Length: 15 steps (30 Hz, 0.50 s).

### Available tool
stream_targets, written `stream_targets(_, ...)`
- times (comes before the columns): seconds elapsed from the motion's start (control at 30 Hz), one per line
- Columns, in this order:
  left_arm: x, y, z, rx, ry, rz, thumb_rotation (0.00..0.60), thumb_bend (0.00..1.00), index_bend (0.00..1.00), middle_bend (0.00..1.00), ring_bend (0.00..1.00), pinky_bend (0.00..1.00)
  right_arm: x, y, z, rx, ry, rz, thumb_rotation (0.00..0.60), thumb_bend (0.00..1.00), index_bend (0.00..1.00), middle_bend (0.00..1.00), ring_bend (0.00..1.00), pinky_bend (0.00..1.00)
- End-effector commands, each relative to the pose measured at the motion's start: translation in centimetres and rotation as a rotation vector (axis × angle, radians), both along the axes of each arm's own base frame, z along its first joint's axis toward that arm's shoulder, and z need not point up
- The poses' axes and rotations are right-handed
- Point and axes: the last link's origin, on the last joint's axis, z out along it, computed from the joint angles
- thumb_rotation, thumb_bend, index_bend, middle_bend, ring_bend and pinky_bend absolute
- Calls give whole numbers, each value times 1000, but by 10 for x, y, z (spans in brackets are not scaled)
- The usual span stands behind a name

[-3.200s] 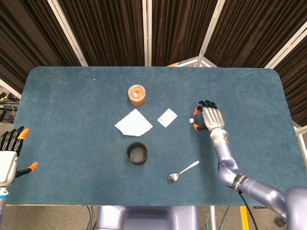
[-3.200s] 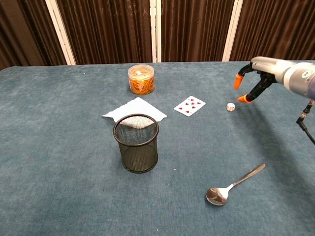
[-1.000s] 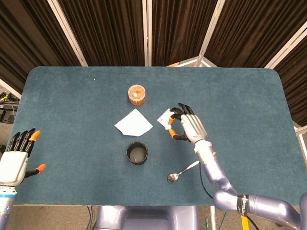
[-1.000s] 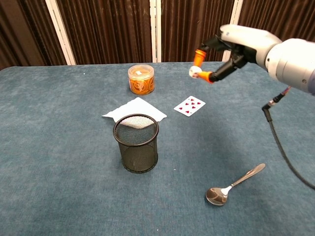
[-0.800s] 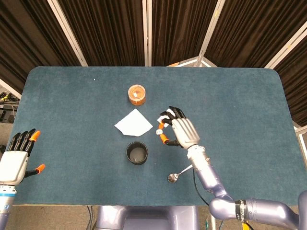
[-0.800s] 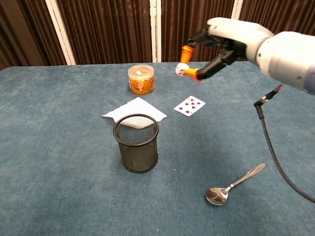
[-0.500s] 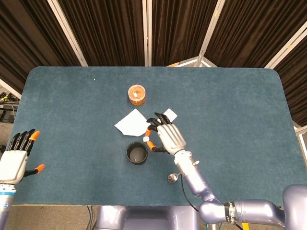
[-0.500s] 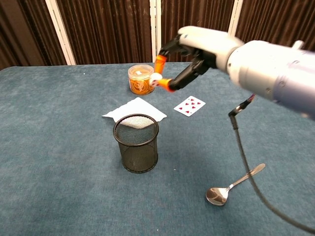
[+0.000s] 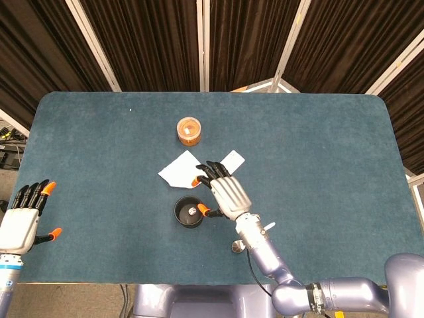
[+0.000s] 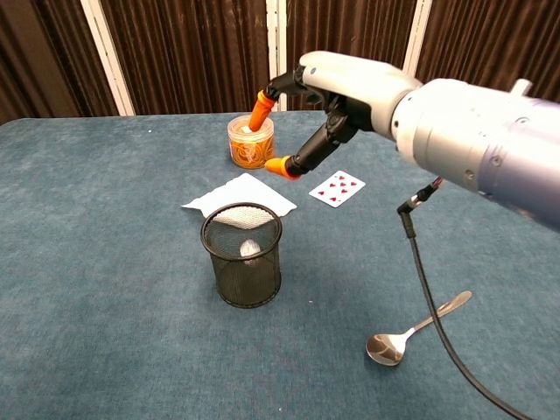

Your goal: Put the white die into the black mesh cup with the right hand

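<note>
The white die (image 9: 192, 211) (image 10: 249, 248) is inside the black mesh cup (image 9: 188, 212) (image 10: 242, 266), which stands upright at the table's middle front. My right hand (image 9: 222, 191) (image 10: 337, 92) hovers above and just right of the cup, its orange-tipped fingers (image 10: 259, 111) spread apart with nothing between them. My left hand (image 9: 22, 222) stays open at the near left edge of the table, seen only in the head view.
A white napkin (image 9: 180, 169) (image 10: 236, 194) lies just behind the cup. A playing card (image 9: 232, 159) (image 10: 337, 188) sits to its right, an orange-filled jar (image 9: 189, 131) (image 10: 250, 141) further back. A spoon (image 10: 413, 331) lies at the front right.
My right hand carried the die leftward to above the cup, then its fingers parted and the die dropped into the cup. The left hand has sunk slightly.
</note>
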Motion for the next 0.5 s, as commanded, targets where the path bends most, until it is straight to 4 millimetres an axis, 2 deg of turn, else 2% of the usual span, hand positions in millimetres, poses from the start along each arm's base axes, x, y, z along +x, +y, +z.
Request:
stream_targets(0.03, 0, 0, 0, 3, -1, -2, 600, 46, 0, 0, 0, 0, -3, 0, 3, -9, 6, -1, 600, 235, 356, 104, 0, 0)
stream_targets(0.2, 1, -1, 1, 8, -2, -9, 600, 45, 0, 0, 0, 0, -13, 0, 11, -29, 24, -10, 600, 227, 330, 85, 0, 0)
stream_targets(0.3, 1, -1, 1, 12, -5, -11, 600, 45, 0, 0, 0, 0, -27, 1, 21, -64, 47, -23, 600, 223, 311, 60, 0, 0)
stream_targets(0.47, 2, -2, 3, 26, -14, -17, 600, 46, 0, 0, 0, 0, -70, 2, 42, -130, 98, -66, 600, 215, 262, 11, 0, 0)
stream_targets(0.5, 2, -3, 3, 30, -16, -19, 600, 46, 0, 0, 0, 0, -84, 3, 49, -160, 127, -74, 600, 213, 249, 5, 0, 0)
